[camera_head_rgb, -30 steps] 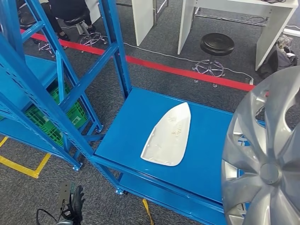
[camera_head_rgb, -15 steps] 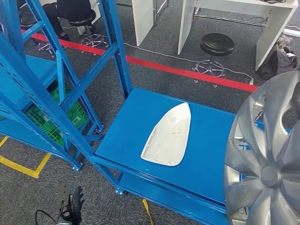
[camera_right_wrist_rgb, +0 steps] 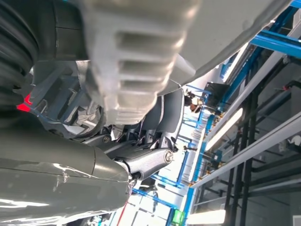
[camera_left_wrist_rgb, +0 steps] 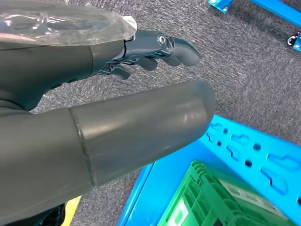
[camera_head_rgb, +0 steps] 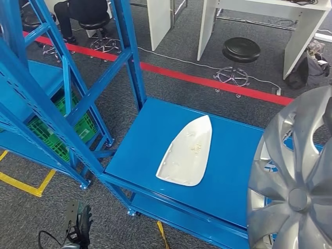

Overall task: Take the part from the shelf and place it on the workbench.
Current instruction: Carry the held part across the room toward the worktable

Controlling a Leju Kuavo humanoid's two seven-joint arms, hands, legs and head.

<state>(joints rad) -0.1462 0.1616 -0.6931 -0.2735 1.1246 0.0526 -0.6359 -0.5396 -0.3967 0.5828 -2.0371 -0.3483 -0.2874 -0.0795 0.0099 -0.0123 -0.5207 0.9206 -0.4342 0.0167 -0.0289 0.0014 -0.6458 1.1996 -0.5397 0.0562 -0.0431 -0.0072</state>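
Observation:
A silver hubcap hangs at the right, over the right end of the low blue workbench. My right hand holds it from behind, its fingers against the ribbed back of the hubcap. A white, pointed plastic panel lies flat in the middle of the workbench. My left hand hangs low at the lower left above the carpet. Its thumb and fingers are stretched out with nothing in them.
The blue shelf rack stands at the left, with a green crate under it. A black stool and white desks stand beyond a red floor line. A person sits at the far left.
The hubcap has shifted slightly lower and to the right over the workbench end. The left hand and the white panel have stayed in place.

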